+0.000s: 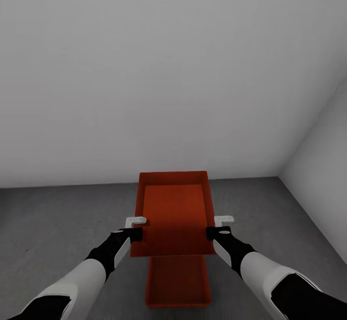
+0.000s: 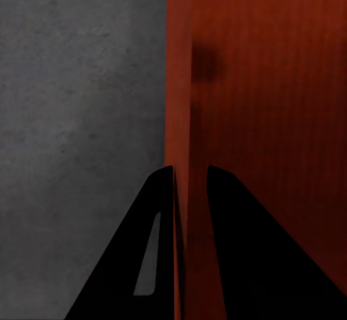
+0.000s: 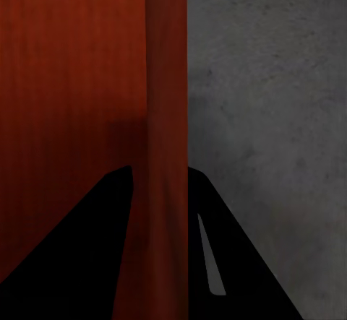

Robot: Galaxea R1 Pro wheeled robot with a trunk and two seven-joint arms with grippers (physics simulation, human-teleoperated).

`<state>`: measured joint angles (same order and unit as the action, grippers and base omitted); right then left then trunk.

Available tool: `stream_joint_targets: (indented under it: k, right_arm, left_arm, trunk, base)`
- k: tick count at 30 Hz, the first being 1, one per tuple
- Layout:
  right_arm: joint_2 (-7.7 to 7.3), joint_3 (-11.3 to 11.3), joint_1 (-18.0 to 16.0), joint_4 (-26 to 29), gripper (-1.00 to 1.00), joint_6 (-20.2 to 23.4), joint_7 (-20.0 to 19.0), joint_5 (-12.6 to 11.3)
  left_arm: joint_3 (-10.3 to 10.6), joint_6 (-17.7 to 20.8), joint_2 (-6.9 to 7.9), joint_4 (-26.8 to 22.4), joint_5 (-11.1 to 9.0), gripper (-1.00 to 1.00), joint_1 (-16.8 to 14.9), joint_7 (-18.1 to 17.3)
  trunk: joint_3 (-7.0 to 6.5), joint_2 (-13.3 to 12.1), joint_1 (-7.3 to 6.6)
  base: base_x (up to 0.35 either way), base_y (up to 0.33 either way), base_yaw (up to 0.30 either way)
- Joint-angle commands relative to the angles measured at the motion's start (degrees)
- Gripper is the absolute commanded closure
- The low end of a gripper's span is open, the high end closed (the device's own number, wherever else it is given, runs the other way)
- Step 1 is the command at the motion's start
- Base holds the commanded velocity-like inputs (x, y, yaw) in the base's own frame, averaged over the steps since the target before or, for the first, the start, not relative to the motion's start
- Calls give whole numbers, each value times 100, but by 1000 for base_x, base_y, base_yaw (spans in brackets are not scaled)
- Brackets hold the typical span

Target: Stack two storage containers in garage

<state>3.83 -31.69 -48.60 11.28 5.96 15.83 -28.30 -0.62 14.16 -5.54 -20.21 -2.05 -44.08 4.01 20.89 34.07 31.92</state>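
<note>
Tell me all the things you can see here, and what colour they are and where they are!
held storage container: one, orange-red, up in front of the robot, a pincer on each side wall.
lower storage container: one, orange-red, on the floor, nearer the robot and partly under the held one.
floor: one, dark grey speckled, under everything.
walls: two, white, one ahead and one to the right, meeting in a corner.
left pincer: one, black with white tips, shut on the held bin's left wall.
right pincer: one, black with white tips, shut on its right wall.
</note>
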Motion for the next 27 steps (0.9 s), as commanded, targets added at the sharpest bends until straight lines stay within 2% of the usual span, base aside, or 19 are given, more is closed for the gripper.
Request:
stream_joint_targets:
  k: [1, 27]
  right_arm:
    - [45, -179, -1, -3, 100, 37, -63, -219]
    - [46, -179, -1, -3, 100, 34, -63, -218]
  left_arm:
    - [79, -36, -9, -26, -111, 100, -4, 21]
    - [79, -36, -9, -26, -111, 100, -4, 21]
  trunk:
    - [17, 8, 1]
    - [258, 8, 1]
  base:
    - [0, 0, 0]
    - [0, 0, 0]
